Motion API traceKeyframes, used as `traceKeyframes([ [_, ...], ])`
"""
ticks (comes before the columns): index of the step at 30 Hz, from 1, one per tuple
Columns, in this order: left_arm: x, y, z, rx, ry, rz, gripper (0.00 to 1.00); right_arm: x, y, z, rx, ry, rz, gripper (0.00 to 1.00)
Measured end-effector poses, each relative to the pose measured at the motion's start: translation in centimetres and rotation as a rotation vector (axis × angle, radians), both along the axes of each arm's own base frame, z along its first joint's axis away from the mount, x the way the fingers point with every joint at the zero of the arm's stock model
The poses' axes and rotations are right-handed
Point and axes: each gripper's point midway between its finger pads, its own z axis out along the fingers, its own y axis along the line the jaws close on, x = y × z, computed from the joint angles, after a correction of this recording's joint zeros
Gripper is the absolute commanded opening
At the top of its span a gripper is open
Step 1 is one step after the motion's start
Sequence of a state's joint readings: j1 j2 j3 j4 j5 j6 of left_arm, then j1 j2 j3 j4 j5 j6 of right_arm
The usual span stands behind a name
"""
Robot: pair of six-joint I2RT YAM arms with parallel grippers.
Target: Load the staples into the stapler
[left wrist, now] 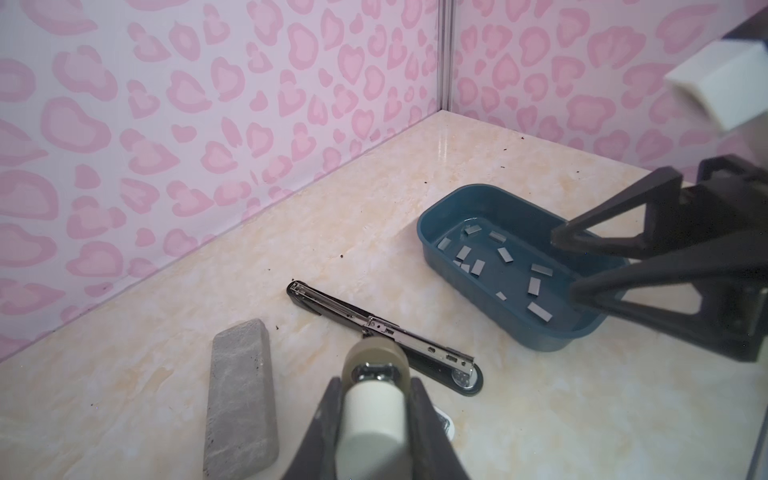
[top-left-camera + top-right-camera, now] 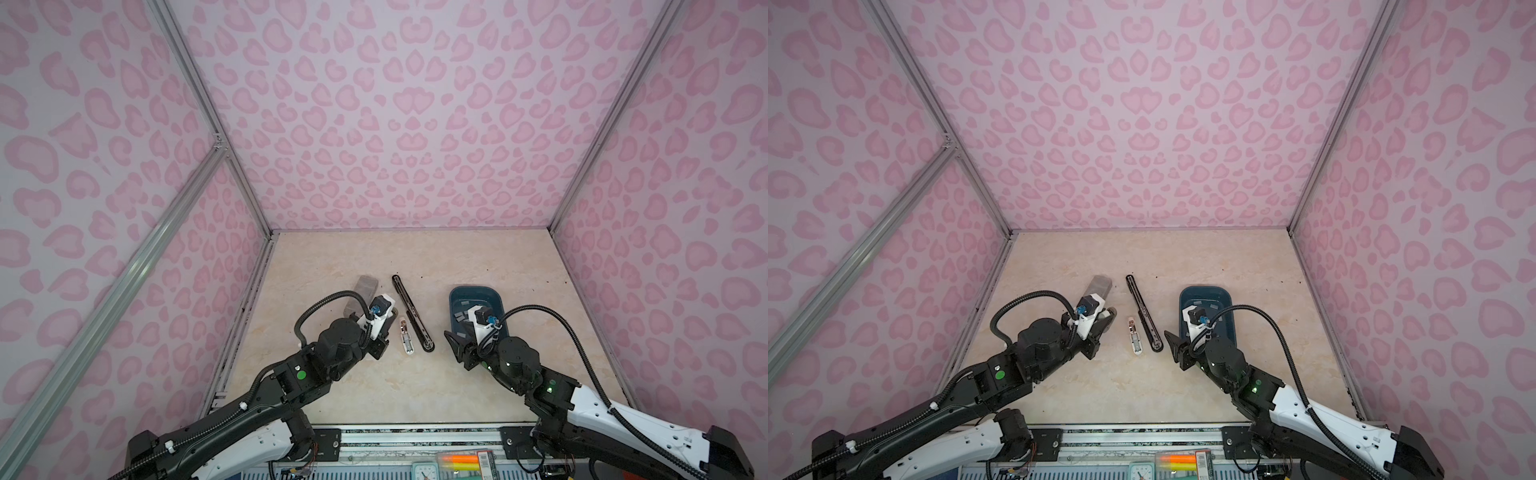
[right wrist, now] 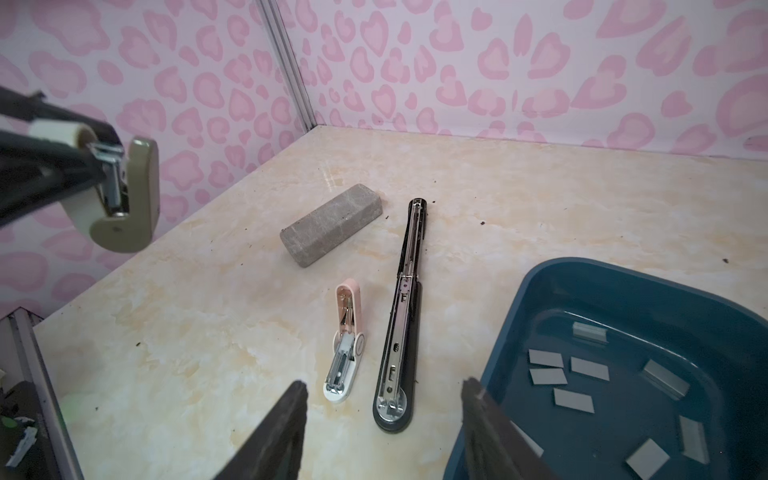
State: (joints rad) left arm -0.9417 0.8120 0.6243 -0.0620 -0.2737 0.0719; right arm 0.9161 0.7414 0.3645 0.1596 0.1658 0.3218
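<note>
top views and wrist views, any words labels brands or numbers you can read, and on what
No text is readable anywhere.
Pink stapler: round mark on its side, too small to read.
Clock: dial numbers blurred.
Barcode label on the highlighter pack: blurred.
Beige stapler: no print shows.

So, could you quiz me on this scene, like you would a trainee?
1. True or false: the staples lie in the blue tray.
2. What does the left gripper hold? A) the beige stapler B) the blue tray C) nothing
3. Fill in: the long black stapler lies opened flat on the ____.
Key: 1 true; 2 A; 3 table.
</note>
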Motion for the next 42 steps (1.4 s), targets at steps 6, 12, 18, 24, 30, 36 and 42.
traceKeyframes([
  [6,-1.7,-0.9,-1.5,0.019,0.001,-0.123,0.04,-0.4,0.8,1.0,0.098,0.064,0.000,0.57],
  [12,-2.9,-2.5,-2.3,0.039,0.022,-0.239,0.04,-2.4,4.6,0.6,0.096,0.132,0.095,0.55],
  [18,-4.1,-3.9,-3.1,0.054,0.049,-0.342,0.04,-3.7,8.4,1.3,0.058,0.149,0.159,0.52],
  [24,-4.5,-4.2,-3.0,0.051,0.049,-0.374,0.04,-3.2,8.6,0.6,0.051,0.154,0.125,0.51],
  [30,-4.8,-4.4,-3.0,0.050,0.048,-0.396,0.04,-3.2,8.7,0.6,0.062,0.156,0.121,0.51],
  [36,-5.1,-5.0,-3.2,0.053,0.068,-0.429,0.04,-3.1,8.4,0.7,0.064,0.150,0.107,0.51],
  [42,-5.1,-4.9,-4.0,0.076,0.086,-0.432,0.04,-2.7,8.5,-0.2,0.042,0.154,0.089,0.51],
])
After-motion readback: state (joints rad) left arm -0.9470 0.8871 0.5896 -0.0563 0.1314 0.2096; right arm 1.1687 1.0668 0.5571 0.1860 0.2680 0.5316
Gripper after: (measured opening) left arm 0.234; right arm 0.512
